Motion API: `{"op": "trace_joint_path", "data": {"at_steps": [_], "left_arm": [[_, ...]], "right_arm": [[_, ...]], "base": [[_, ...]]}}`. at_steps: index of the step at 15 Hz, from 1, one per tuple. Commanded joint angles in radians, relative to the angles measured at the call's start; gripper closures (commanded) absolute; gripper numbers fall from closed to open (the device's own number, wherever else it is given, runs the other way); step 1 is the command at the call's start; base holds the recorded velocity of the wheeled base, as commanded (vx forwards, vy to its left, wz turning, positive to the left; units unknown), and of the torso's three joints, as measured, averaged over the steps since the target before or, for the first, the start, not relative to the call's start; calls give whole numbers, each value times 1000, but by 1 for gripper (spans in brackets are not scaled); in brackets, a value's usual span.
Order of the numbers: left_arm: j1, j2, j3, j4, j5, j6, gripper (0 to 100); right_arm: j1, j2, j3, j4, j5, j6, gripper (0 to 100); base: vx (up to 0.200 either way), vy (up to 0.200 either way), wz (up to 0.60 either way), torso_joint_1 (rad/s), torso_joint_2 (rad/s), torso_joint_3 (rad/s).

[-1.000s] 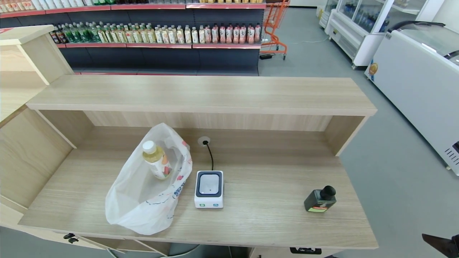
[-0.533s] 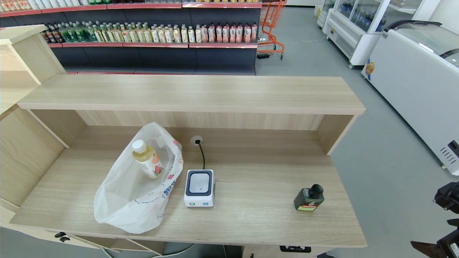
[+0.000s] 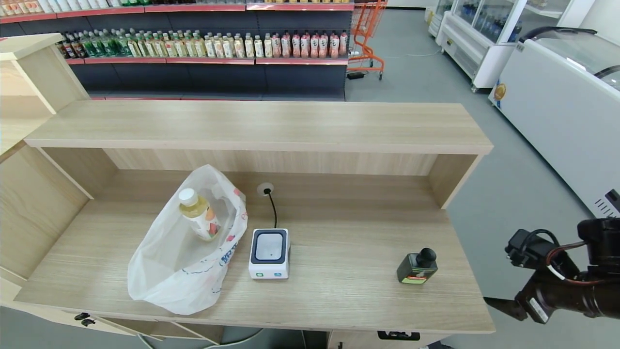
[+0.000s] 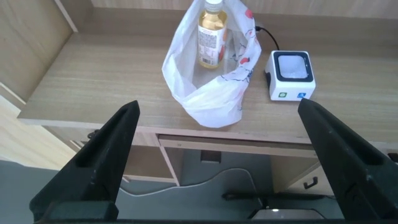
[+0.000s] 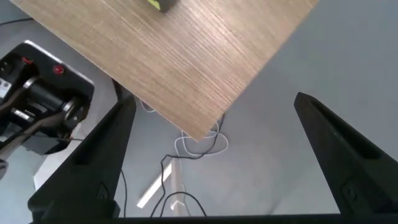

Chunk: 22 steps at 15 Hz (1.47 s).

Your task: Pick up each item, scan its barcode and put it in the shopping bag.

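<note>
The dark bottle with the round black cap stands upright on the counter, toward its right end, with bare wood all round it. At its 9 o'clock, well apart, sits the white barcode scanner, window facing up, and a black cable runs from the scanner toward 12 o'clock into a round hole in the counter. Just beside the scanner, at its 9 o'clock, the white shopping bag lies slumped with its mouth open. A drink bottle with a white cap leans inside it, the cap pointing to about 11 o'clock.

The right claw is released, its two black fingers spread wide. In the head view it hangs off the counter's near right corner, at roughly 4 o'clock from the dark bottle and apart from it, above the grey floor. The left claw is likewise released, fingers wide and holding nothing. It sits out from the counter's near edge on the bag's side, with the bag and scanner ahead of it.

Beyond the counter's raised ledge, at 12 o'clock, store shelves carry rows of bottles. An orange cart stands at 1 o'clock and white freezers at 2 o'clock.
</note>
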<state>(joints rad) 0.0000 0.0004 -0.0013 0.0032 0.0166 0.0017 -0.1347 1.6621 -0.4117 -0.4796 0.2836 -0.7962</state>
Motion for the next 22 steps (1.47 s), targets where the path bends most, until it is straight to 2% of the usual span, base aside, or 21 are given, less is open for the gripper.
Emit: {"op": "trace_joint_path", "data": {"at_steps": [1,6,22], "left_arm": [[0,0,0,0,0,0,0],[0,0,0,0,0,0,0],[0,0,0,0,0,0,0]], "right_arm": [[53,134,-4,-39,40,-23,0],[125,255,-76,-99,108,-44,0],[222,475,-340,-102,154,-32,0]], "base": [[0,0,0,0,0,0],[0,0,0,0,0,0],[0,0,0,0,0,0]]}}
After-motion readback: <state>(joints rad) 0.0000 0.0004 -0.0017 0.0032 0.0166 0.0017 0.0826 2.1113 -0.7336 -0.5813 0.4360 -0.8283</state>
